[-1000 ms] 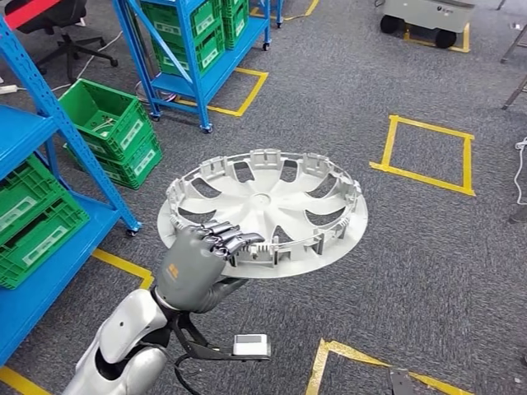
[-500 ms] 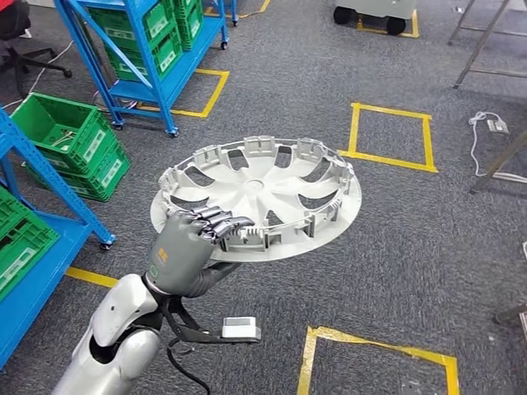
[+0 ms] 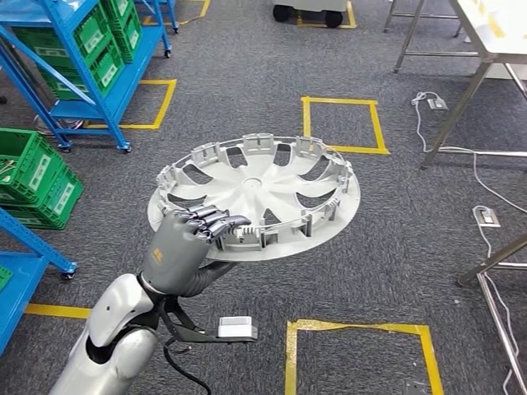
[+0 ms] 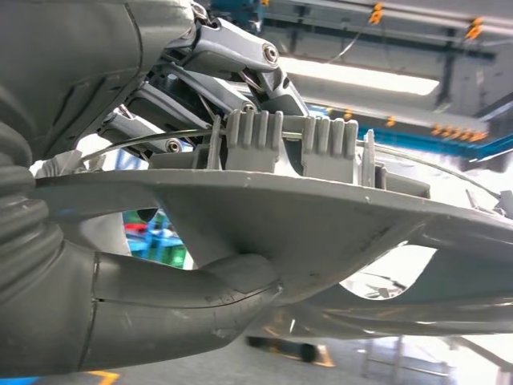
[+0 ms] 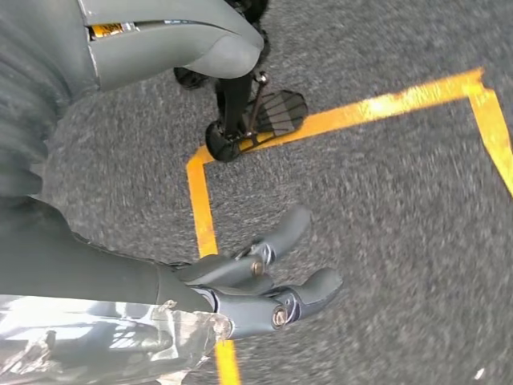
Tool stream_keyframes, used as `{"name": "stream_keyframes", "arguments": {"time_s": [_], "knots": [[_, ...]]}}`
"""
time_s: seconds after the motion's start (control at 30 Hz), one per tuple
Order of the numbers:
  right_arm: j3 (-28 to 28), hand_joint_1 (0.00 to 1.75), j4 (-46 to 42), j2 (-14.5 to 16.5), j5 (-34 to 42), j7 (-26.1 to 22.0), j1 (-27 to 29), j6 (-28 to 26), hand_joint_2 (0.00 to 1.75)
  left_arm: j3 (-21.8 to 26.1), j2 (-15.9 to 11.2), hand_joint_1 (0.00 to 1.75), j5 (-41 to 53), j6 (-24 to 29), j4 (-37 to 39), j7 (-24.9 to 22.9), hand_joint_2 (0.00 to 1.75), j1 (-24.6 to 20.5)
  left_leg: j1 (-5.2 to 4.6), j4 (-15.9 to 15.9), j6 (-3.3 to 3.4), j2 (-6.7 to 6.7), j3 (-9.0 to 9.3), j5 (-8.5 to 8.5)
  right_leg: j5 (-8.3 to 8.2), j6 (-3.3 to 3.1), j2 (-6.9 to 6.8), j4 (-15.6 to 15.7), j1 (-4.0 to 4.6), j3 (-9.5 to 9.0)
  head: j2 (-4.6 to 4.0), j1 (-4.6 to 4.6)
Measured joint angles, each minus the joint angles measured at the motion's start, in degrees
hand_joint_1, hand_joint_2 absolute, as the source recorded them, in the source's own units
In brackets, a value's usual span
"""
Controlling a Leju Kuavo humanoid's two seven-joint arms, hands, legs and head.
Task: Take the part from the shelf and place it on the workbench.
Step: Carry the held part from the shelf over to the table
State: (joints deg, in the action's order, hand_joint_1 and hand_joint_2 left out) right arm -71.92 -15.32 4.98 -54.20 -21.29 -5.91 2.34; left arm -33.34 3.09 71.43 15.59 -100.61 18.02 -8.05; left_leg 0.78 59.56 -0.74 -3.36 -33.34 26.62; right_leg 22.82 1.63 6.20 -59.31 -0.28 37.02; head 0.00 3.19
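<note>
The part is a round silver-grey wheel cover (image 3: 261, 193) with curved spokes and clips round its rim, held level above the carpet in the head view. My left hand (image 3: 180, 251) grips its near-left rim, fingers over the top edge and thumb beneath. In the left wrist view the cover's rim (image 4: 290, 216) sits pinched between the thumb below and the dark fingers (image 4: 242, 60) above. The workbench (image 3: 491, 33), a steel-legged table, stands at the far right. My right hand (image 5: 242, 281) hangs over the carpet with fingers apart and nothing in it.
A blue shelf (image 3: 81, 49) with green crates stands at the far left, and more green crates (image 3: 34, 173) sit on the floor. Yellow tape squares (image 3: 342, 123) mark the grey carpet. A white cable (image 3: 459, 152) runs under the table legs at the right.
The whole view has swung to the right: shelves and crates slid left, and the workbench and its legs came in at the right. My left hand still holds the cover level.
</note>
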Motion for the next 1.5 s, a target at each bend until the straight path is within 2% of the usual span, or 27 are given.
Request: {"name": "stream_keyframes", "arguments": {"time_s": [0.03, 0.07, 0.13, 0.17, 0.23, 0.3, 0.33, 0.4, 0.43, 0.47, 0.53, 0.6, 0.67, 0.77, 0.8, 0.83, 0.87, 0.97, 1.03, 1.1, 1.17, 1.23, 1.27, 1.33, 1.37, 1.43, 1.5], "knots": [[-0.3, 0.00, 0.0, 0.0, 0.4, 0.1, 0.1, 0.0, 1.75, 0.1, 0.1, 1.41, -0.1, -0.1, 0.0, 0.3, 1.75, 0.0, 0.00, -0.8, 0.10, -0.36, 0.26, 0.01, -0.14, 0.36, 0.49, 0.0, -0.01, 0.28, 0.00, 0.02], [-0.6, 0.00, 0.0, -0.1, 0.8, 0.2, 0.2, -0.1, 1.75, 0.1, 0.2, 1.41, -0.2, -0.2, 0.0, 0.5, 1.75, -0.1, 0.01, -0.9, 0.32, 0.11, 0.19, -0.06, -0.31, 0.67, 0.89, 0.2, -0.13, 0.51, 0.00, 0.05], [-1.2, 0.00, 0.0, -0.2, 1.3, 0.2, 0.6, -0.1, 1.75, 0.1, 0.5, 1.41, -0.2, -0.5, 0.0, 0.9, 1.75, -0.1, 0.05, -1.1, 1.00, 1.16, 0.24, -0.32, 0.15, 1.23, -0.73, -0.6, -0.12, 1.28, 0.00, 0.27], [-1.4, 0.00, 0.0, -0.3, 1.5, 0.2, 0.6, -0.1, 1.75, 0.1, 0.7, 1.41, -0.1, -0.6, 0.1, 1.0, 1.75, -0.1, 0.08, -1.2, 1.34, 1.79, 0.27, -0.42, 1.24, 1.46, -2.32, -2.5, -0.05, 2.29, 0.00, 0.40], [-1.8, 0.00, 0.0, -0.3, 1.9, 0.1, 0.3, 0.0, 1.75, 0.0, 1.3, 1.41, 0.1, -0.7, 0.4, 1.1, 1.75, -0.4, -0.11, -1.2, 1.76, 3.02, 0.29, -0.38, 4.72, 1.87, -5.17, -9.4, -0.03, 5.60, 0.00, 0.68], [-2.1, 0.00, 0.0, -0.3, 2.2, 0.0, 0.1, 0.1, 1.75, -0.4, 2.0, 1.41, 0.2, -0.8, 1.3, 1.2, 1.75, -1.1, -0.22, -1.2, 1.87, 4.29, 0.33, -0.25, 6.86, 2.12, -5.74, -15.5, -0.19, 8.49, 0.00, 0.68], [-2.2, 0.00, 0.0, -0.3, 2.2, 0.0, 0.1, 0.1, 1.75, -0.7, 2.4, 1.41, 0.0, -1.0, 1.9, 1.1, 1.75, -1.6, -0.23, -1.2, 1.87, 4.88, 0.39, -0.15, 6.45, 2.18, -5.82, -15.9, -0.26, 8.60, 0.00, 0.68], [-2.3, 0.00, 0.0, -0.3, 2.4, 0.0, 0.1, 0.2, 1.75, -1.4, 3.1, 1.41, -0.9, -1.5, 3.0, 0.9, 1.75, -2.7, -0.23, -1.1, 1.61, 6.00, 0.72, 0.18, 3.14, 2.32, -6.68, -10.0, -0.38, 5.42, 0.00, 0.69], [-2.4, 0.00, 0.0, -0.2, 2.4, 0.0, 0.0, 0.3, 1.75, -1.6, 3.3, 1.41, -1.5, -1.7, 3.5, 0.8, 1.75, -3.2, -0.39, -1.1, 1.34, 6.50, 0.91, 0.41, 1.77, 2.39, -7.94, -6.1, -0.22, 3.19, 0.00, 0.75], [-2.4, 0.00, 0.0, -0.1, 2.5, 0.1, -0.1, 0.3, 1.75, -1.7, 3.6, 1.41, -2.3, -1.9, 3.9, 0.8, 1.75, -3.7, -0.60, -1.0, 1.05, 6.96, 1.03, 0.63, 0.84, 2.20, -8.85, -3.0, -0.12, 1.49, 0.00, 0.73], [-2.4, 0.00, 0.1, 0.1, 2.7, 0.2, -0.3, 0.3, 1.75, -1.8, 3.8, 1.41, -3.5, -2.0, 4.7, 1.0, 1.75, -4.4, -1.05, -1.0, 0.63, 7.83, 1.19, 0.86, 0.73, 1.52, -9.50, -0.9, 0.17, 0.42, 0.00, 0.63], [-2.6, 0.00, 0.1, 0.1, 3.0, 0.4, -0.2, 0.3, 1.75, -1.8, 4.1, 1.41, -4.2, -2.1, 5.3, 1.3, 1.75, -4.9, -0.96, -1.1, 0.24, 8.52, 1.35, 1.14, 0.63, 0.69, -8.12, -0.8, 0.12, 0.65, 0.00, 0.51], [-2.9, 0.00, 0.0, 0.1, 3.5, 0.6, -0.1, 0.2, 1.75, -1.9, 4.3, 1.41, -4.7, -2.3, 5.7, 1.5, 1.75, -5.4, -0.69, 0.9, -0.17, 7.10, 0.53, 2.62, 0.58, 0.02, -6.88, -0.7, 0.02, 0.65, 0.00, 0.48], [-3.4, 0.00, 0.0, 0.0, 4.2, 0.7, -0.2, 0.1, 1.75, -2.4, 4.4, 1.41, -5.4, -2.7, 6.6, 2.1, 1.75, -6.2, -0.68, 11.7, -0.14, 4.16, -5.02, 7.26, 0.55, -0.66, -5.01, -0.6, -0.03, 0.61, 0.00, 0.13], [-3.5, 0.00, 0.0, 0.0, 4.5, 0.8, -0.2, 0.1, 1.75, -2.6, 4.4, 1.41, -5.7, -2.9, 7.0, 2.3, 1.75, -6.4, -0.73, 14.7, -0.01, 3.86, -6.89, 7.97, 0.55, -0.75, -4.28, -0.6, 0.00, 0.60, 0.00, 0.05], [-3.6, 0.00, 0.0, 0.0, 4.8, 0.9, -0.2, 0.0, 1.75, -2.9, 4.5, 1.41, -5.9, -3.1, 7.4, 2.5, 1.75, -6.6, -0.78, 16.0, 0.16, 3.68, -7.92, 7.61, 0.55, -0.81, -3.54, -0.6, 0.03, 0.57, 0.00, 0.04], [-3.8, 0.00, 0.0, 0.0, 5.1, 0.9, -0.2, 0.0, 1.75, -3.1, 4.5, 1.41, -6.2, -3.4, 7.8, 2.7, 1.75, -6.8, -0.81, 15.0, 0.37, 3.49, -7.84, 6.15, 0.53, -0.82, -2.78, -0.6, 0.02, 0.53, 0.00, 0.03], [-4.1, 0.00, 0.0, 0.0, 5.7, 1.1, -0.2, -0.2, 1.75, -3.9, 4.8, 1.41, -6.6, -4.0, 9.0, 3.3, 1.75, -7.5, -0.61, 4.3, 0.79, 1.10, -3.48, 0.24, 0.43, -0.45, -0.62, -0.8, -0.02, 0.63, 0.00, 0.02], [-4.4, 0.00, 0.0, 0.0, 5.8, 1.1, -0.2, -0.2, 1.75, -4.4, 5.0, 1.41, -6.8, -4.1, 9.6, 3.5, 1.75, -8.0, -0.51, 0.3, 0.73, -0.18, -1.75, -0.80, 0.26, 0.14, 0.51, -0.9, -0.03, 0.98, 0.00, 0.03], [-4.7, 0.00, 0.0, 0.0, 5.9, 1.1, 0.2, -0.2, 1.75, -4.6, 5.3, 1.41, -6.8, -4.2, 10.1, 3.5, 1.75, -8.5, -0.55, -0.2, 1.04, 0.56, -1.57, -0.90, 0.04, 0.77, 1.16, -0.6, -0.18, 1.32, 0.00, 0.05], [-4.8, 0.00, 0.0, 0.0, 6.0, 1.1, 0.5, -0.3, 1.75, -4.7, 5.6, 1.41, -6.8, -4.3, 10.6, 3.5, 1.75, -8.8, -0.44, -0.5, 1.73, 1.60, -1.47, -1.16, 0.97, 1.29, -0.75, -2.0, -0.04, 2.31, 0.00, 0.31], [-4.8, 0.00, 0.0, 0.1, 6.0, 1.1, 0.3, -0.3, 1.75, -4.7, 5.7, 1.41, -6.8, -4.3, 11.0, 3.5, 1.75, -9.0, -0.48, -0.6, 2.20, 2.75, -1.40, -1.18, 4.06, 1.74, -4.11, -7.8, 0.12, 5.06, 0.00, 0.63], [-4.8, 0.00, 0.0, 0.1, 6.0, 1.1, 0.2, -0.3, 1.75, -4.7, 5.8, 1.41, -6.8, -4.3, 11.1, 3.6, 1.75, -9.0, -0.54, -0.6, 2.31, 3.34, -1.40, -1.14, 5.81, 1.94, -5.10, -11.7, 0.05, 6.86, 0.00, 0.72], [-4.9, 0.00, 0.0, 0.1, 6.0, 1.1, 0.1, -0.3, 1.75, -4.7, 5.8, 1.41, -6.8, -4.3, 11.4, 3.6, 1.75, -9.0, -0.61, -0.5, 2.36, 4.59, -1.35, -1.01, 7.17, 2.23, -5.74, -16.3, -0.12, 8.93, 0.00, 0.71], [-4.9, 0.00, 0.0, 0.1, 6.0, 1.1, 0.1, -0.3, 1.75, -4.7, 5.8, 1.41, -6.8, -4.3, 11.5, 3.6, 1.75, -9.0, -0.61, -0.5, 2.30, 5.15, -1.28, -0.92, 6.31, 2.32, -5.91, -15.4, -0.21, 8.35, 0.00, 0.70], [-5.1, 0.00, 0.0, 0.1, 6.0, 1.1, 0.1, -0.3, 1.75, -4.7, 5.8, 1.41, -6.8, -4.3, 11.6, 3.5, 1.75, -9.0, -0.66, -0.5, 1.98, 6.19, -0.98, -0.64, 3.10, 2.48, -7.32, -8.0, -0.29, 4.26, 0.00, 0.72], [-5.1, 0.00, 0.0, 0.2, 6.0, 1.1, -0.1, -0.3, 1.75, -4.7, 5.9, 1.41, -6.8, -4.3, 11.6, 3.6, 1.75, -9.1, -1.00, -0.5, 1.45, 7.05, -0.70, -0.34, 1.28, 2.18, -8.81, -1.9, -0.11, 0.71, 0.00, 0.61]]}}
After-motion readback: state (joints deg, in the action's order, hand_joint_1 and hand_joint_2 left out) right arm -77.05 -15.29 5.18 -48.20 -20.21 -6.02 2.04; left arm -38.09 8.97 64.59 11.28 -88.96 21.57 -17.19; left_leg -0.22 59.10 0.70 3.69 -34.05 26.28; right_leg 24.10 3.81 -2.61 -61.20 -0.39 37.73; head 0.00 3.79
